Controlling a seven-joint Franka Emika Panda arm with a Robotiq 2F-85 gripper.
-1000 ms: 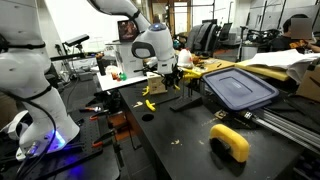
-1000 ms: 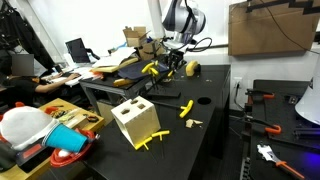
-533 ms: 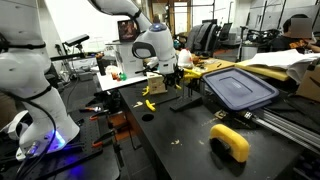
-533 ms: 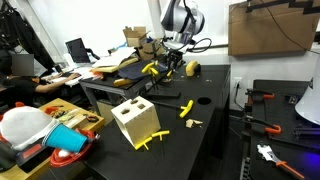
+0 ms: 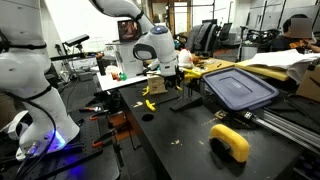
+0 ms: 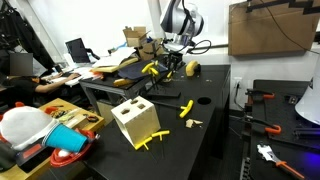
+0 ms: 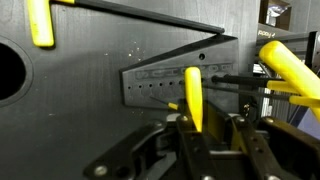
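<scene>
My gripper (image 7: 212, 135) points down at a black table (image 7: 90, 110). A slim yellow stick (image 7: 192, 98) rises from between its fingers, close against one finger (image 7: 186, 140); the jaws look shut on it. Just beyond the stick lies a grey strip with a row of small holes (image 7: 160, 86). Yellow-handled tools (image 7: 290, 70) lie at the right. In both exterior views the gripper (image 5: 171, 76) (image 6: 172, 64) hangs low over the far part of the table among yellow parts (image 6: 150, 69).
Another yellow stick (image 7: 40, 22) and a round hole (image 7: 8, 70) show at the left of the wrist view. A blue-grey bin lid (image 5: 238, 88), a yellow curved part (image 5: 232, 140), a wooden block with holes (image 6: 135, 122) and loose yellow pieces (image 6: 186, 108) are on the table.
</scene>
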